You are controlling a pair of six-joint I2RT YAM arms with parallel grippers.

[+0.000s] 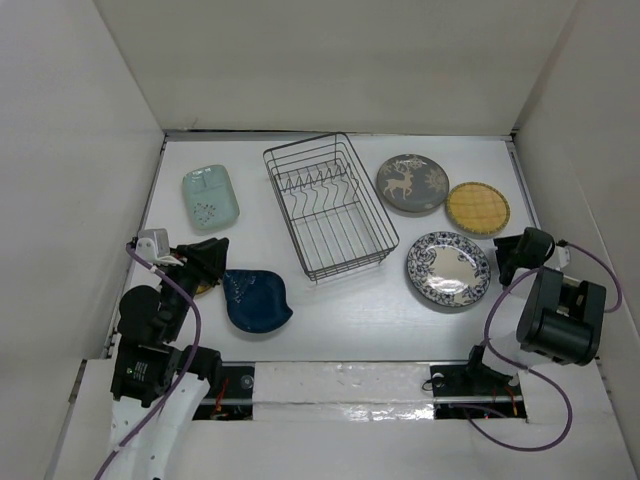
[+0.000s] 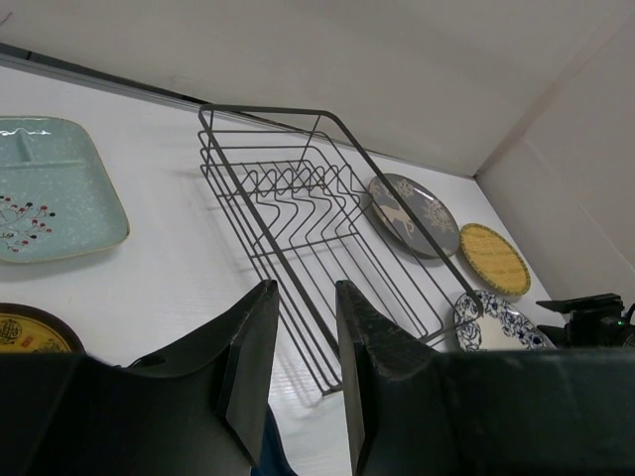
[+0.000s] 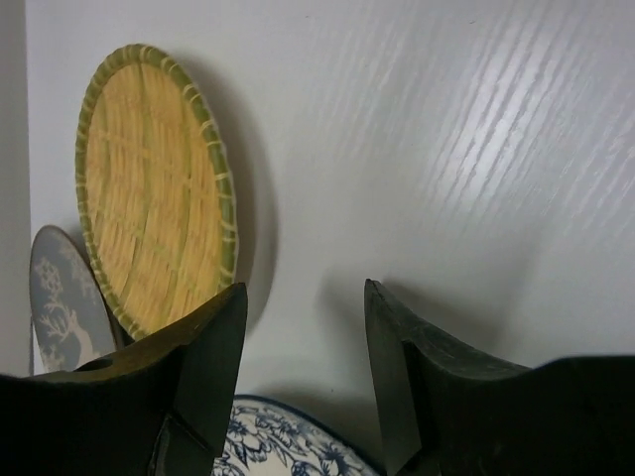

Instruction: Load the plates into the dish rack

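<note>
the white table (image 1: 350, 310) carries everything, and none of the loading shows as done. the dish rack (image 1: 330, 205), the biggest item, sits at the middle toward the back, set at a slant, its row of upright tines bare and no plate inside it. the dark blue leaf-shaped dish (image 1: 257, 300) lies flat near the front left corner of the rack. right of the rack, the blue-and-white patterned plate (image 1: 448, 270) lies flat at the front. the pale mint rectangular dish (image 1: 210, 196) lies apart on the far left. the grey deer plate (image 1: 412, 184) sits at the back right of the rack, with the yellow woven plate (image 1: 477, 208) just beside it. a smaller yellow plate with a dark rim (image 2: 25, 332) peeks out at the lower left of the left wrist view, mostly hidden. the left gripper (image 2: 306, 307) hovers near the leaf dish with its jaws a narrow gap apart and nothing between them. the right gripper (image 3: 303, 297) sits just off the right edge of the patterned plate, jaws spread wider and also empty. so all six pieces are left to load, by the look of it.
</note>
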